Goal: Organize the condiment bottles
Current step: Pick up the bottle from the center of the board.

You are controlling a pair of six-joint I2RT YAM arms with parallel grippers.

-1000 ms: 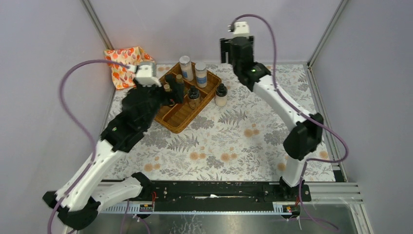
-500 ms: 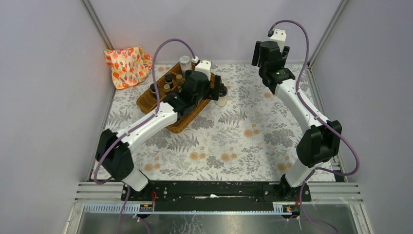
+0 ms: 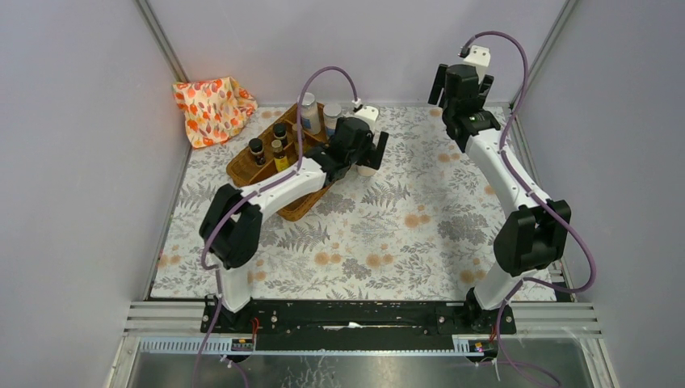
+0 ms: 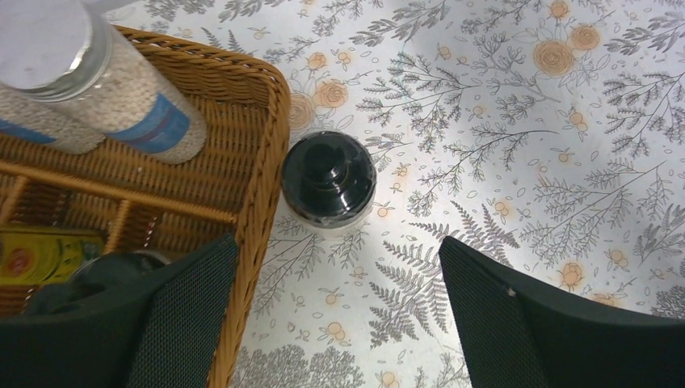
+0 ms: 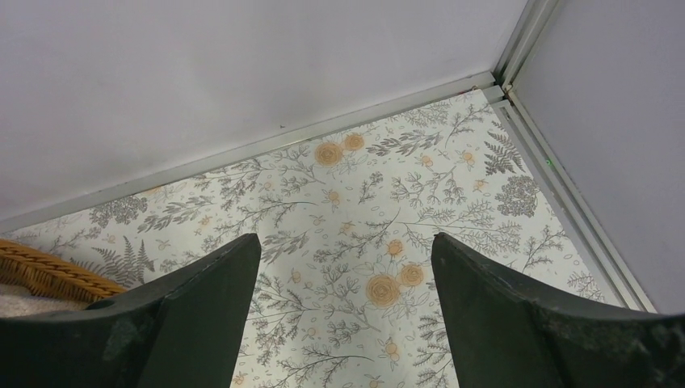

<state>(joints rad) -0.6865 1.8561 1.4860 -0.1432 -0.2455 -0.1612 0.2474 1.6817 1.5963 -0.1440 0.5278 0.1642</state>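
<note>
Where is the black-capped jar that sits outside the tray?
In the left wrist view, the black-capped jar stands on the table just right of the wicker tray, under the open left gripper.

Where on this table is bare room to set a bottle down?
Free: the broad stretch between the wicker tray and the arm bases, and the far right corner below the right hand. Crowded: the tray itself, and beside its rim, where the black-capped jar stands under the left hand.

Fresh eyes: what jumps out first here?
The left gripper hangs open right above a lone black-capped jar standing on the table, just outside the wicker tray that holds the other bottles. The right gripper, open and empty, is raised near the back right corner.
</note>
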